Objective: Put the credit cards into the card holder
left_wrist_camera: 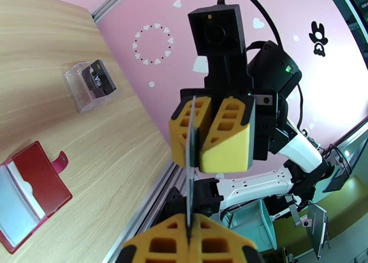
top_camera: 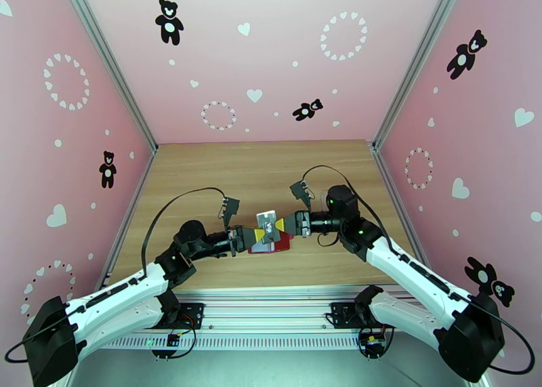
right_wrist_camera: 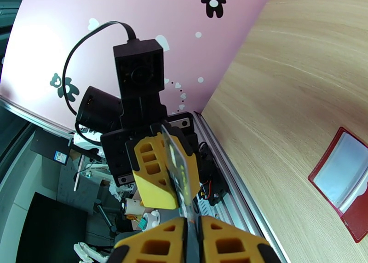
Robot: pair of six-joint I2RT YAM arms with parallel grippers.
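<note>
Over the wooden table (top_camera: 257, 171), left jaws clamp a credit card (top_camera: 266, 223); right jaws' grip unclear.

Bare far tabletop (top_camera: 264, 171); card holder (left_wrist_camera: 32, 185) and clear case (left_wrist_camera: 80, 91) low obstacles.

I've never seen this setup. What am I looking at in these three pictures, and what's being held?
Two white robot arms stand at the near edge of a wooden table. One picture looks down from above; the other two come from cameras on each wrist. On the table lie an open dark red folding wallet and a clear plastic case holding a black card. In mid-air, the left fingers pinch one thin grey card; the right fingers flank its other end, grip unclear.
</note>
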